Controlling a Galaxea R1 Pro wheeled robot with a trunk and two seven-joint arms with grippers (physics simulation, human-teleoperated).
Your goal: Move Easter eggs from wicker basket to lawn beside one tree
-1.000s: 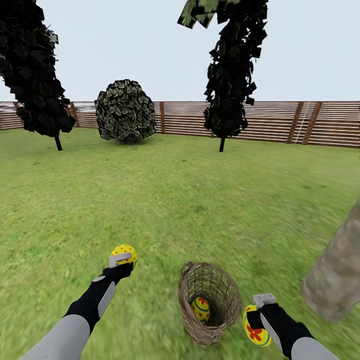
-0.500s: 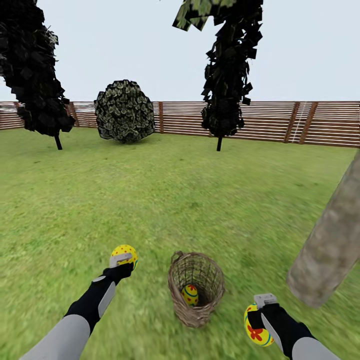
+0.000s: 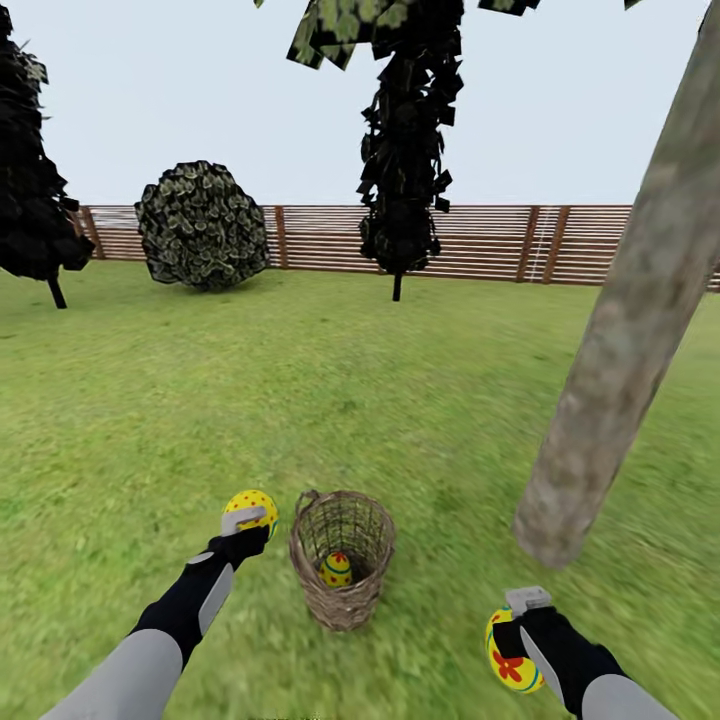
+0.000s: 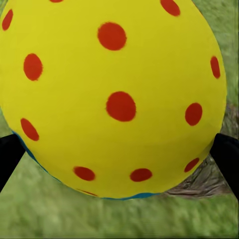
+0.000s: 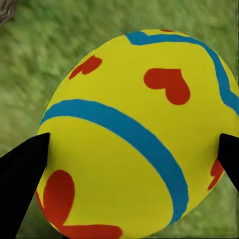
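**Lower half of head view: two eggs in hand, one left in basket, trunk close at right**

At lower left of the head view, the left gripper point(image 3: 243, 523) holds a red-dotted egg point(image 3: 250, 503) just beside the wicker basket point(image 3: 341, 600). Left wrist view: the dotted egg fills the space between the two black fingers point(image 4: 9, 158), which press on its sides, so they are parted only by the egg's width. At lower right, the right gripper point(image 3: 519, 620) holds a heart-and-stripe egg point(image 3: 510, 655); right wrist view shows its fingers point(image 5: 25, 174) clamped on either side of the egg the same way, grass behind.

A third egg point(image 3: 335, 570) lies inside the basket, low centre of frame, on the lawn point(image 3: 300, 400). The grey-brown tree point(image 3: 620, 330) runs up the right side, its base near the basket and just above the right gripper in the picture.

Step, as I judge it: carrying two eggs to the tree; nothing set down yet. Next move likely needs the arms lowered to the grass by the trunk base, fingers opened gently so the eggs don't roll, then a free gripper reaching into the deep basket for the last egg. Risk: eggs rolling away from the trunk.
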